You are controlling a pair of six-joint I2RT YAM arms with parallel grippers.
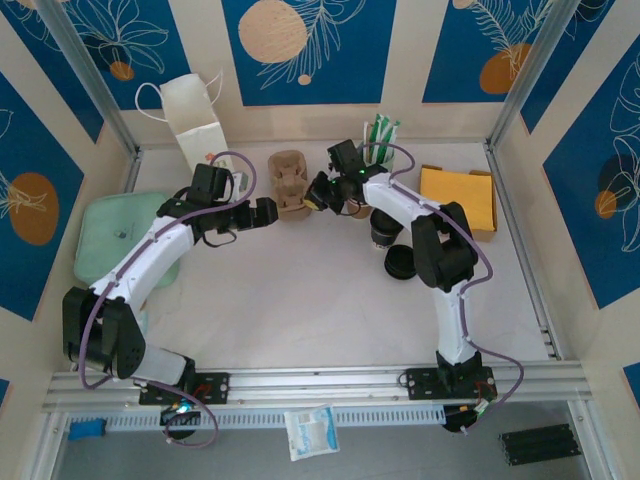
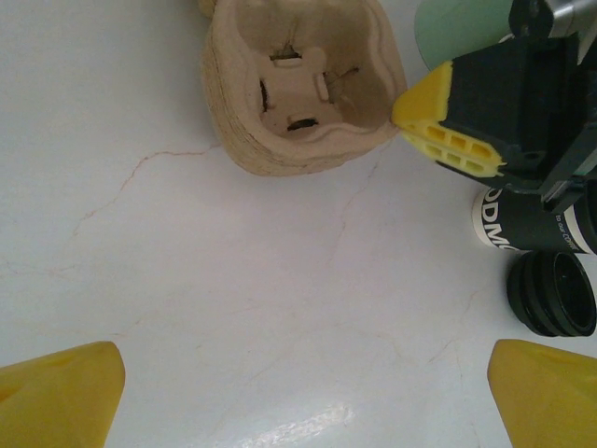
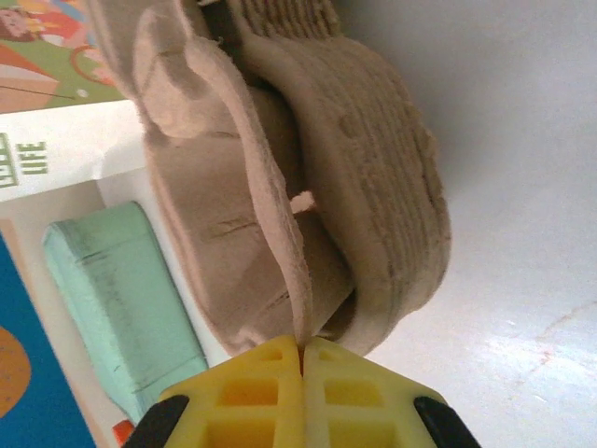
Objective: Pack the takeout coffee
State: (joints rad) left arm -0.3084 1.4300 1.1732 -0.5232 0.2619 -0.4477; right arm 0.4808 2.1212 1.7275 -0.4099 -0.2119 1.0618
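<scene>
There, the right pincer (image 3: 301,350) is pinched tight on the thin, fibrous rim of the moulded pulp carrier (image 3: 382,177). The left pincer (image 2: 303,392) gapes wide over the glossy white worktop (image 2: 233,280). The black-lidded takeout coffee (image 1: 384,230) sits beside the right arm.

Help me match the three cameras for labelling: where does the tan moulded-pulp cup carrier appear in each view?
Top external: the tan moulded-pulp cup carrier sits in the upper middle of the picture.
Left wrist: top centre, cavity facing the camera.
Right wrist: centre, close up and side-on, reaching down to the fingers.
Shared landmark: the right gripper, yellow fingers shut on the carrier's thin wall; it meets the carrier's right edge in the left wrist view.
</scene>
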